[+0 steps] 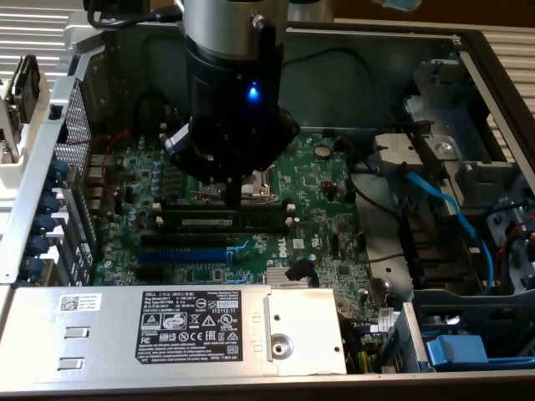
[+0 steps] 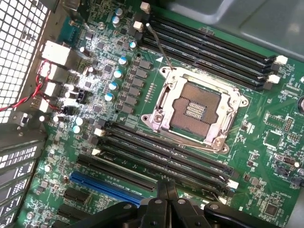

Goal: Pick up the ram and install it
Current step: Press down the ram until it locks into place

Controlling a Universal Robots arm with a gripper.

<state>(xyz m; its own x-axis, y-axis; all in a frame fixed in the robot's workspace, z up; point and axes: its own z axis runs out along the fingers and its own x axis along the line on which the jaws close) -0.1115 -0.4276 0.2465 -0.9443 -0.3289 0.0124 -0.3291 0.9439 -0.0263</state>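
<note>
Ram [image 1: 219, 222] sits in a black slot on the green board [image 1: 334, 209], so it can plug in. Right above, the gripper [image 2: 166, 192] is clenched tight, holding nothing.

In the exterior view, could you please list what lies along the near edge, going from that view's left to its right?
Metal cover → white label → black label → metal plate → blue part.

green motherboard [image 2: 266, 114], blue slot [image 2: 104, 187]
</note>
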